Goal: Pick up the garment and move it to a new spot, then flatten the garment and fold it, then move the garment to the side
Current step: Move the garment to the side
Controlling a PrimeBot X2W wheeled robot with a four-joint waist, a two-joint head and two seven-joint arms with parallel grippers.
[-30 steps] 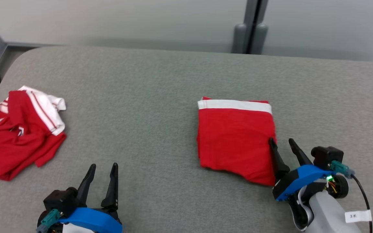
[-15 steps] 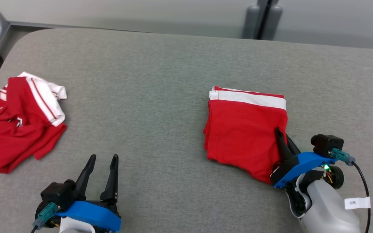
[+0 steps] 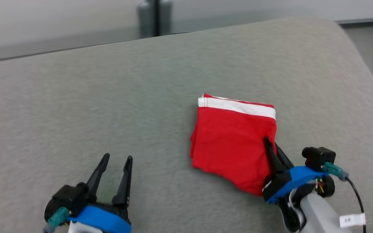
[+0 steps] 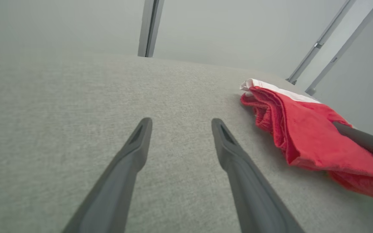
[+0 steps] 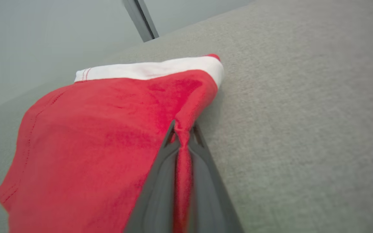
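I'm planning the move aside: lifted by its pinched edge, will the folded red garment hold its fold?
Probably floppy: the garment bunches where the right gripper has its jaws shut on its edge. Its stacked layers look loose at the open side, so a one-edge lift may unfold it. Dragging across the textured table might ruck it.

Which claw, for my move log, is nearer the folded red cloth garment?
Right: the right claw pinches the garment at its edge; the left claw sits apart, left of it.
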